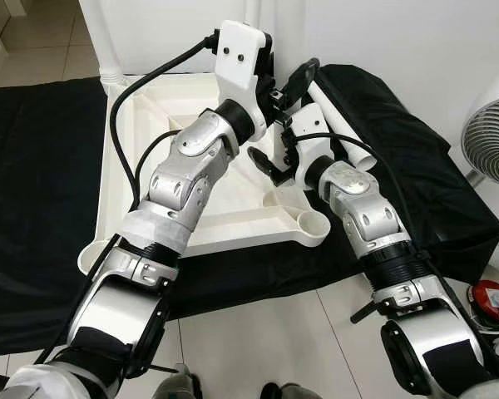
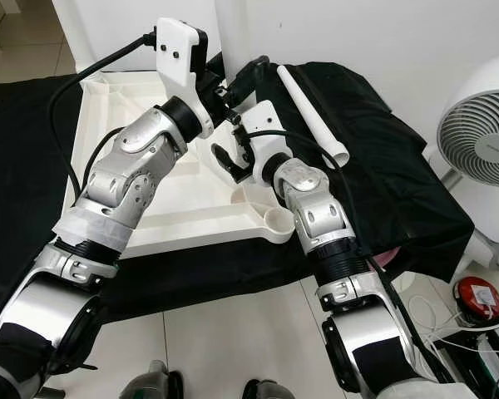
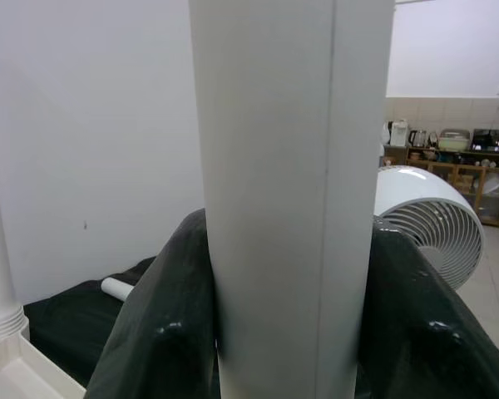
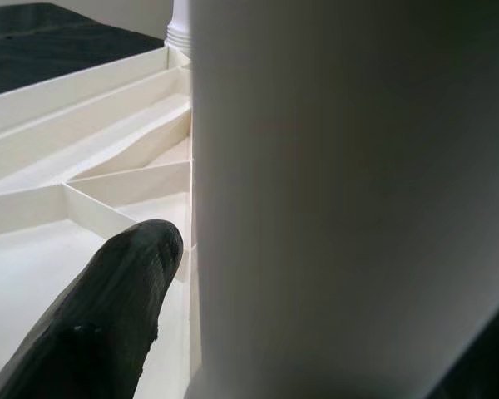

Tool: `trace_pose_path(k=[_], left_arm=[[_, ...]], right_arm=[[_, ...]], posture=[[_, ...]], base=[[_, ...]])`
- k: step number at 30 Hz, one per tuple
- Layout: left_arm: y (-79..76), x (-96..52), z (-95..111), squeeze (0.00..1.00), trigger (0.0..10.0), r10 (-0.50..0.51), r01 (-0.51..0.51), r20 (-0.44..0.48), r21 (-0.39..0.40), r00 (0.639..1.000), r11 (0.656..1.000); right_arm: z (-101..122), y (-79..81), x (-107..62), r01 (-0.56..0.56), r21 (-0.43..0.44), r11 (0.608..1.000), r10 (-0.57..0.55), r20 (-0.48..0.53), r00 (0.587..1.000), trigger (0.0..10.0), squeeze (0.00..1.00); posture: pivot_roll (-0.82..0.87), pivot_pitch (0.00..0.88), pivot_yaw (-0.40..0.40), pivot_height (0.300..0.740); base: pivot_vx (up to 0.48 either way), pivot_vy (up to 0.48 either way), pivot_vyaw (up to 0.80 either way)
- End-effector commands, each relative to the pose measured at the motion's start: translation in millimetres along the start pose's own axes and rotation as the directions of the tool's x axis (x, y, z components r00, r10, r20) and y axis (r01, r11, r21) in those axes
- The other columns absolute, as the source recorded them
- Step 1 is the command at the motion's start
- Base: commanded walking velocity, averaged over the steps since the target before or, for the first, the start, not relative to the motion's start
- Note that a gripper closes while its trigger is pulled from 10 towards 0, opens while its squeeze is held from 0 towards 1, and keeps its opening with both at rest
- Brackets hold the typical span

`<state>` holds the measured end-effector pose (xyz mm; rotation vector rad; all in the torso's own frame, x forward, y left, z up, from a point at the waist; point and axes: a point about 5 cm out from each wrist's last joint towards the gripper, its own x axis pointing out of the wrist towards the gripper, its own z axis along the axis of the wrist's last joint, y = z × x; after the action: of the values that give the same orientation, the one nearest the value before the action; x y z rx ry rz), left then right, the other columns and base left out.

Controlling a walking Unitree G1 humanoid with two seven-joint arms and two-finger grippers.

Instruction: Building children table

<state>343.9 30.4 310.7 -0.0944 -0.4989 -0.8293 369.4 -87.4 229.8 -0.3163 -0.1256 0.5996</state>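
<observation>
White plastic tabletop [image 1: 233, 212] lies upside down on black cloth [image 1: 33, 191] on a table, ribs up, one round leg socket [image 1: 309, 223] at its near right corner. White tubular leg [image 2: 312, 116] lies on the cloth-covered heap, long axis running from far-left to near-right. Left hand [image 1: 295, 83] clamped on another, upright leg. Right hand [image 1: 262, 162] over the tabletop, beside a white tube; can't tell its grip.

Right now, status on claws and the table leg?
Left claw shut on white table leg, right claw beside it, over upturned tabletop. Second leg lies loose on black cloth. Fan right, clear of work.
</observation>
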Motion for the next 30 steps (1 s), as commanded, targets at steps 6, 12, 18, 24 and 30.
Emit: trace_pose_path(k=[6, 12, 18, 24, 30], left_arm=[[-12.8, 2.5, 6.2, 0.0, 10.0, -0.094, 0.093, 0.034, 0.023, 0.995, 0.995], [-15.7, 3.9, 6.4, 0.0, 10.0, -0.102, 0.101, 0.037, 0.021, 0.994, 0.995], [-16.6, 4.6, 6.0, 0.0, 10.0, -0.104, 0.103, 0.036, 0.018, 0.994, 0.994], [-17.2, 4.5, 6.1, 0.0, 10.0, -0.104, 0.104, 0.036, 0.018, 0.994, 0.994], [-17.3, 4.5, 6.3, 0.0, 10.0, -0.105, 0.105, 0.036, 0.018, 0.994, 0.994]], right_arm=[[3.6, 2.7, 4.8, -0.031, -0.04, 0.999, 0.031, 0.0, 1.0, 10.0, 0.0], [4.6, 5.0, 5.7, -0.053, -0.075, 0.996, 0.054, 0.01, 0.999, 10.0, 0.0], [6.1, 6.7, 5.8, -0.066, -0.09, 0.994, 0.068, 0.02, 0.997, 6.3, 0.0], [4.2, 10.3, 5.2, -0.082, -0.074, 0.994, 0.083, 0.02, 0.996, 0.0, 0.0], [2.3, 11.7, 4.9, -0.085, -0.053, 0.995, 0.086, 0.018, 0.996, 0.0, 0.0]], posture=[[0.03, 0.024, -0.034, 0.74], [0.02, 0.027, -0.033, 0.74], [0.02, 0.028, -0.031, 0.74], [0.02, 0.032, -0.028, 0.74], [0.02, 0.035, -0.03, 0.74]], base=[[0.0, 0.0, 0.0], [0.0, 0.0, 0.0], [0.0, 0.0, 0.0], [0.0, 0.0, 0.0], [0.0, 0.0, 0.0]])
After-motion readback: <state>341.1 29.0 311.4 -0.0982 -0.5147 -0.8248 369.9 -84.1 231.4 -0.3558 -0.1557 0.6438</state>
